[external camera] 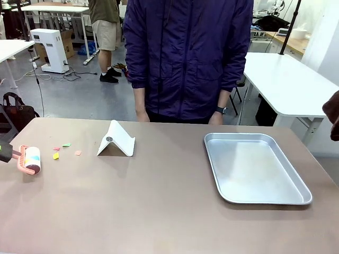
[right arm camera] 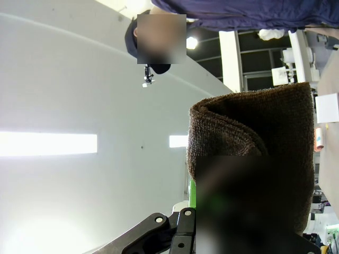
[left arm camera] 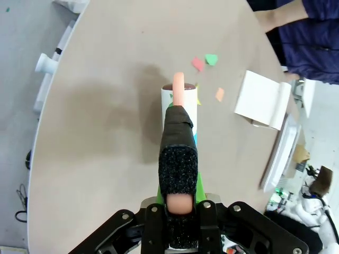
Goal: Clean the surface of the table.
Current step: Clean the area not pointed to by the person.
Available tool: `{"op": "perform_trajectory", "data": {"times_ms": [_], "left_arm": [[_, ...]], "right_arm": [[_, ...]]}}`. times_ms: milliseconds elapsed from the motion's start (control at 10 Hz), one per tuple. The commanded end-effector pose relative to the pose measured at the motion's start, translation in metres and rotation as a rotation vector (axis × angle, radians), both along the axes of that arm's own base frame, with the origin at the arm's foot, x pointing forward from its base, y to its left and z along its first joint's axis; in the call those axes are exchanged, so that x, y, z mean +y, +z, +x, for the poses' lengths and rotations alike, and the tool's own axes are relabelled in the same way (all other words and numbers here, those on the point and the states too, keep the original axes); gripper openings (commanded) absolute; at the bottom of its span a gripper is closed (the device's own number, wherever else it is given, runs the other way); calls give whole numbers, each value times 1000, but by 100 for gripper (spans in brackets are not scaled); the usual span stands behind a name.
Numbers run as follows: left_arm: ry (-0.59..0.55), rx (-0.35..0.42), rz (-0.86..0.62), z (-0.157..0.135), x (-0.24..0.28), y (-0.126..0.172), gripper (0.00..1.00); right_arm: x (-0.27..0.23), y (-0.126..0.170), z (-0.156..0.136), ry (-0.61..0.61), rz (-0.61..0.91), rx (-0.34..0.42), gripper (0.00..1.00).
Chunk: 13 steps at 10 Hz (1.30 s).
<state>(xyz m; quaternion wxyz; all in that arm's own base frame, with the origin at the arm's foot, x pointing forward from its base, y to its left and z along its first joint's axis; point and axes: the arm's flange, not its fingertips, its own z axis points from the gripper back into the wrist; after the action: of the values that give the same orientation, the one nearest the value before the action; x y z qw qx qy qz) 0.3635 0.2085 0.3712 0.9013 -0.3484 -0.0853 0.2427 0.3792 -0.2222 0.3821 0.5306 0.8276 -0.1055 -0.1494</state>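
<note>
The table (external camera: 159, 217) spans the foreground, stiff, smooth and matte; likely a surface to roll over, not to grip. The left gripper (left arm camera: 179, 180) clamps the roller (external camera: 32, 159) by its handle near the left edge, beside paper scraps (external camera: 64, 148). The right gripper (right arm camera: 212, 217) pinches a soft cloth (right arm camera: 254, 137), aloft. A stand (external camera: 117, 140) and tray (external camera: 249, 169) take room; the near half lies open.
</note>
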Motion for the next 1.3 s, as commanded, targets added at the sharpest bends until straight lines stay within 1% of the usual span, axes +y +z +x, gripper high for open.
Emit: {"op": "perform_trajectory", "data": {"times_ms": [0,200,500,700,800,1200], "left_arm": [[14,42,34,3,-6,-9,20],[55,43,77,9,-11,-20,20],[11,78,85,18,-33,-35,20],[-32,77,82,28,-53,-38,20],[-66,88,74,37,-61,-39,20],[-120,134,54,68,-93,-43,20]], "right_arm": [[-1,7,-1,5,12,-4,8],[-1,7,-1,5,12,-4,8],[-1,7,-1,5,12,-4,8],[-1,7,-1,5,12,-4,8],[-1,7,-1,5,12,-4,8],[-1,7,-1,5,12,-4,8]]}}
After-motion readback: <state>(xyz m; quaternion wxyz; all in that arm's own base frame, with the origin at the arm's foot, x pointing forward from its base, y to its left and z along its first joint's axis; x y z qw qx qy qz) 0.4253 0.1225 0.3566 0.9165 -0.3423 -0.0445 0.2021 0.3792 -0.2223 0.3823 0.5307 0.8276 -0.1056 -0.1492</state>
